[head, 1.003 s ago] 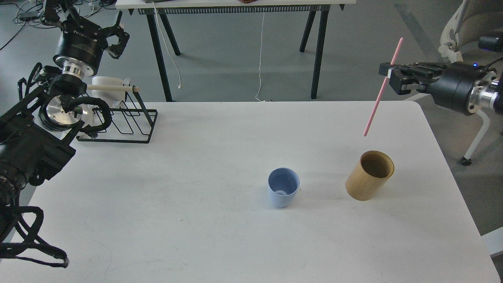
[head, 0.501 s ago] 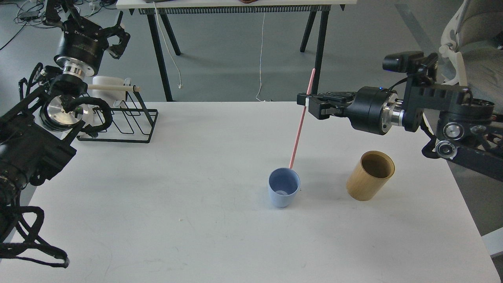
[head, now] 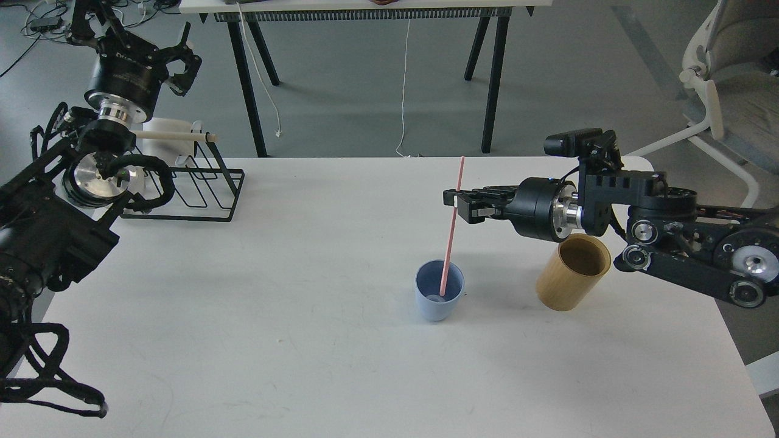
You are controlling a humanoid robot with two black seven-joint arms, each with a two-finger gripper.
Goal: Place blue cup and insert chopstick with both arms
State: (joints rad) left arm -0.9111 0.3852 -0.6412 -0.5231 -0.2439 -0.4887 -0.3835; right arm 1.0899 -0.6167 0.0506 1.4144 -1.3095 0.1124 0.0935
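On the white tabletop, a small pale blue tapered plastic cup stands upright with its mouth open, and everything else is best placed from it. A long thin pink chopstick stands almost upright in this cup, tilted slightly so its top leans away to the right; its lower end is inside the cup near the bottom, and its upper part rises well above the rim. The right gripper, black and pointing left, hangs above and just right of the cup, its fingers clamped on the chopstick around the upper part of the stick. The right arm stretches off to the right of the cup, with silver rings and a small black camera block on top. Near the cup on its right stands a tan bamboo-coloured cylindrical holder, open-topped, partly under the right arm's wrist. Well apart from the cup, to its far upper left, a black wire rack with a pale wooden rod sits at the table's back edge. The left gripper is raised above that rack, far from the cup, its fingers spread apart and holding nothing, on the left arm.
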